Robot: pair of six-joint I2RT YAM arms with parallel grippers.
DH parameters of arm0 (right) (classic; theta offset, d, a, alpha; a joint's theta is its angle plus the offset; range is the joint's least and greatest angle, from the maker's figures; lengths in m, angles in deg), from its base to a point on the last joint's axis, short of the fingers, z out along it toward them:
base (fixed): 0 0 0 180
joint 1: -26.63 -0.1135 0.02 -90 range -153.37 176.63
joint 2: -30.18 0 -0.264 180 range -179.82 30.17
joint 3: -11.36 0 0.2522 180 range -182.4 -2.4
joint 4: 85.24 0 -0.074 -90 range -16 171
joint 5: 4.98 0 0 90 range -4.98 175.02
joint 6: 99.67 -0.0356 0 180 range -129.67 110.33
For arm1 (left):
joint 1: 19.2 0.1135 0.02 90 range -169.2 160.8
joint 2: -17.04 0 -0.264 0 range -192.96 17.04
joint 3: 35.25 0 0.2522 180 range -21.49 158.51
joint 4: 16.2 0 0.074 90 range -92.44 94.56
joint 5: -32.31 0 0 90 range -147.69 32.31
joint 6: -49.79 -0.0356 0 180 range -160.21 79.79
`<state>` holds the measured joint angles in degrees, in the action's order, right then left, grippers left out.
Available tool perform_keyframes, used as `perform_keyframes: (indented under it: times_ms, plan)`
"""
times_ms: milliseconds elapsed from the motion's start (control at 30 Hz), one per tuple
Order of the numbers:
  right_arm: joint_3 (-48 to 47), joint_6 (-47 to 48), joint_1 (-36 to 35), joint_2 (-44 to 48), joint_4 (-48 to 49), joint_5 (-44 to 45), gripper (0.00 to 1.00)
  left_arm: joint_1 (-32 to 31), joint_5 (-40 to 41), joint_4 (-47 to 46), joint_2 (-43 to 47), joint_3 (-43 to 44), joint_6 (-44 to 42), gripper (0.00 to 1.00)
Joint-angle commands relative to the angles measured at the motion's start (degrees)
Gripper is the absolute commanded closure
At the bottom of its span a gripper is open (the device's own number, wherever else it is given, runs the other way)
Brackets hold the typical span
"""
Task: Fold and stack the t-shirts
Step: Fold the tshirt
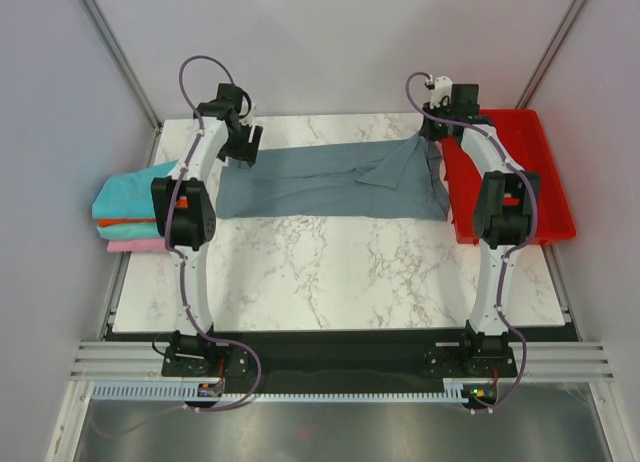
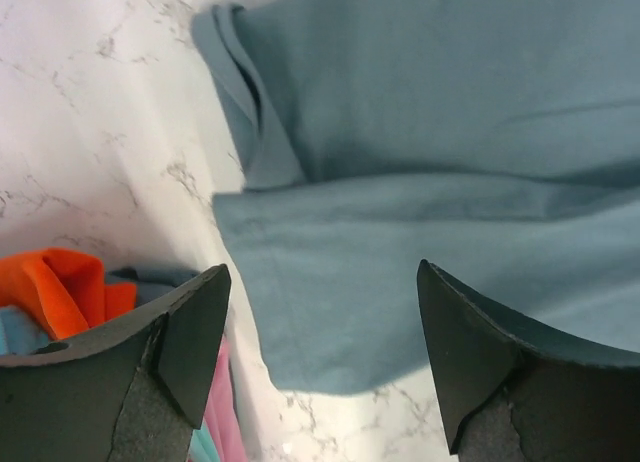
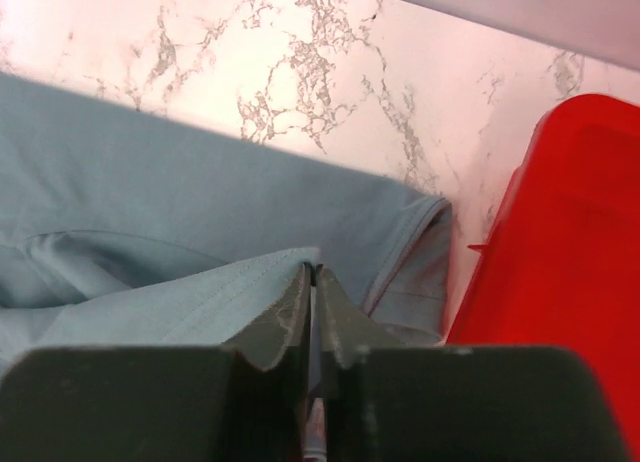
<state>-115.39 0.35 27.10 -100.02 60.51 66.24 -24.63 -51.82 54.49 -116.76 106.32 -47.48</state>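
Note:
A large slate grey-blue t-shirt (image 1: 320, 182) lies spread along the back of the marble table (image 1: 330, 272). My left gripper (image 1: 245, 147) hovers open over its left end. In the left wrist view the fingers (image 2: 190, 332) stand wide apart above the cloth (image 2: 420, 132), holding nothing. My right gripper (image 1: 432, 140) is at the shirt's right end, shut on a raised fold of the grey-blue cloth (image 3: 200, 202), which meets the jaws' tips (image 3: 312, 272). Folded teal (image 1: 130, 194), orange (image 1: 125, 225) and pink (image 1: 135, 245) t-shirts are stacked at the table's left edge.
A red plastic tray (image 1: 535, 172) stands at the back right, close beside my right gripper, and its wall (image 3: 560, 242) fills the right of the right wrist view. The grey-blue shirt's right edge lies just short of it. Walls close in the back and sides.

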Motion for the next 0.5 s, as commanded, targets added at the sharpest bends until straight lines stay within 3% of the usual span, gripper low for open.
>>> perform_keyframes:
  times_ms: [0,33,100,133,367,467]
  plan:
    - [-2.3,-0.6,-0.1,0.5,2.0,2.5,0.84,-1.2,-1.5,-0.4,7.7,-4.0,1.8,0.16]
    - [-2.0,-0.4,-0.1,1.6,1.9,3.3,0.53,-1.2,-2.8,-0.1,9.0,-5.4,1.8,0.13]
    - [0.1,1.6,-0.1,3.2,1.8,3.3,0.36,-1.2,-5.3,0.3,10.5,-9.3,1.3,0.09]
    - [1.1,1.8,-0.1,5.1,1.9,2.4,0.21,-1.1,-5.6,0.4,11.5,-10.6,1.4,0.08]
    - [7.2,4.6,-3.4,8.0,-7.4,-9.8,0.26,-0.3,-12.4,-2.3,13.1,-24.8,2.1,0.17]
    - [9.7,4.0,-4.9,7.9,-8.4,-13.1,0.37,-0.1,-13.4,-4.5,11.6,-27.0,2.3,0.2]
